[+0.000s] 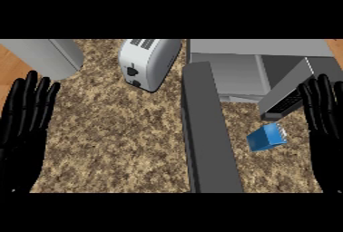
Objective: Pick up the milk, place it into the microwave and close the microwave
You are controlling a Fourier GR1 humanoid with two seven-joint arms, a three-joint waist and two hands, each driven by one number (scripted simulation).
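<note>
A blue milk carton point(267, 137) lies on the speckled counter, right of the microwave's open door point(208, 131). The microwave point(261, 68) stands at the back right with its cavity exposed. My right hand point(325, 118) is open at the right edge, fingers up, a little to the right of the carton and not touching it. At the left edge my left hand point(23, 122) rests open with its fingers up, far from the carton.
A white toaster point(147, 61) stands at the back centre. A grey rounded object point(47, 56) sits in the back left corner. The long dark door juts forward across the counter point(120, 136), splitting it into left and right parts.
</note>
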